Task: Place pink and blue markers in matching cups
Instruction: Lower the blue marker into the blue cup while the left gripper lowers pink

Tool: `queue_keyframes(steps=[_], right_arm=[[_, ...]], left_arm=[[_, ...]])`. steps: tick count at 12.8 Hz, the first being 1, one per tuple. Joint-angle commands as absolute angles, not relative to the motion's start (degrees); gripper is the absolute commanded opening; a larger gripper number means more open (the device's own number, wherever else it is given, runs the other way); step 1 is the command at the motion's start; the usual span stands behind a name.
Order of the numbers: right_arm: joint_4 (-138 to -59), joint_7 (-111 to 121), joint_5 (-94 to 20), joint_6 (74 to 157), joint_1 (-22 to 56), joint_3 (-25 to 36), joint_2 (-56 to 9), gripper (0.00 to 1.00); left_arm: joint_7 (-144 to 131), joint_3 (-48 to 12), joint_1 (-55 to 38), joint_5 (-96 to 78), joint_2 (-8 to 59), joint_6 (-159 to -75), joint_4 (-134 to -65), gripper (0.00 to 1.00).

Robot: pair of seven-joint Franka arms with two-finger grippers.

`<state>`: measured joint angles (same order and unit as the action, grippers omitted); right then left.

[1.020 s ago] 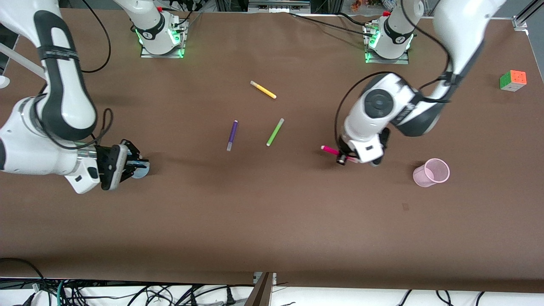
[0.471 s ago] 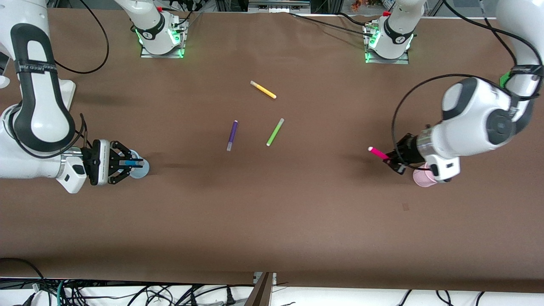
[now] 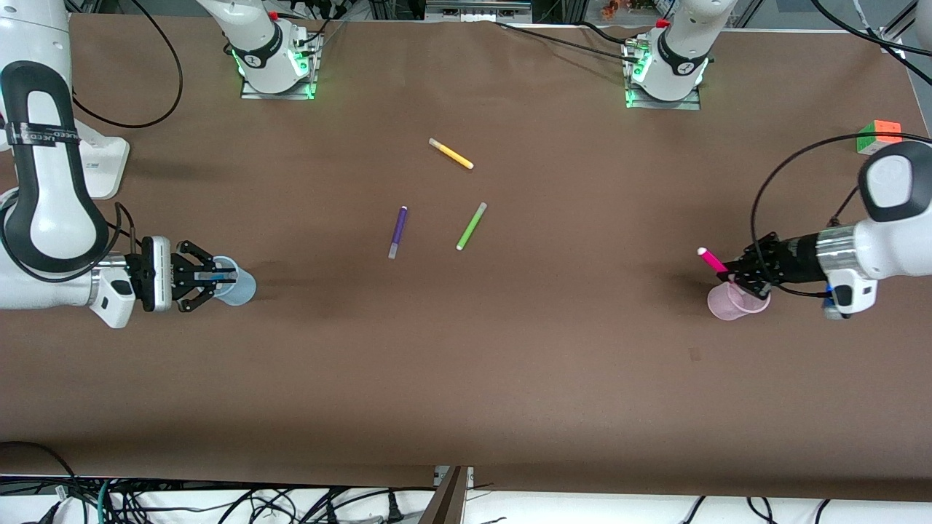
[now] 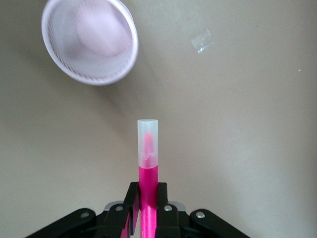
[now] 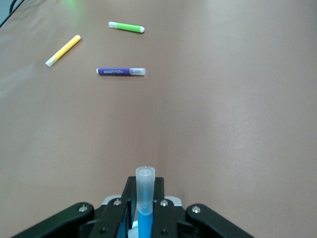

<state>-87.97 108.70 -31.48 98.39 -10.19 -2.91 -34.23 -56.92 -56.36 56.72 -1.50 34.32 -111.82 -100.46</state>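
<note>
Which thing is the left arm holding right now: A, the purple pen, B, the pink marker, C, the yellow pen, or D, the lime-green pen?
B: the left gripper has its jaws shut on the pink marker, cap end pointing away from it, above the table beside the pink cup; the purple pen, lime-green pen and yellow pen all lie loose mid-table.

High front camera, two wrist close-ups

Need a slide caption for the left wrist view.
Left gripper grips the pink marker, cap forward, near the pink cup.
</note>
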Motion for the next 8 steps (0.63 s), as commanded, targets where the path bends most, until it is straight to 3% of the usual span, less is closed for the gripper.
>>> queue_keyframes(steps=[1,2,3,5,8], right_arm=[[-89.0,110.9,-33.2,97.0,-12.1,-3.7,-34.2,0.07],[-89.0,111.8,-33.2,96.9,-12.3,-3.6,-34.6,0.07],[-89.0,111.8,-33.2,96.9,-12.8,-3.6,-34.6,0.15],[-88.9,110.1,-33.9,96.9,-13.4,-3.6,-34.5,1.0],[-88.1,94.0,-34.2,96.9,-12.8,-4.0,-33.4,1.0]], left_arm=[[-51.7,-57.1,60.2,-5.7,38.7,-111.2,-100.0,0.0],[-49.9,-57.0,61.3,-6.7,40.1,-111.2,-100.1,0.0],[-47.4,-56.7,62.0,-6.7,40.7,-111.2,-100.4,0.0],[-44.0,-54.5,62.2,-7.2,41.7,-111.1,-100.3,0.0],[-38.3,-51.1,62.4,-10.0,43.5,-110.7,-100.3,0.0]])
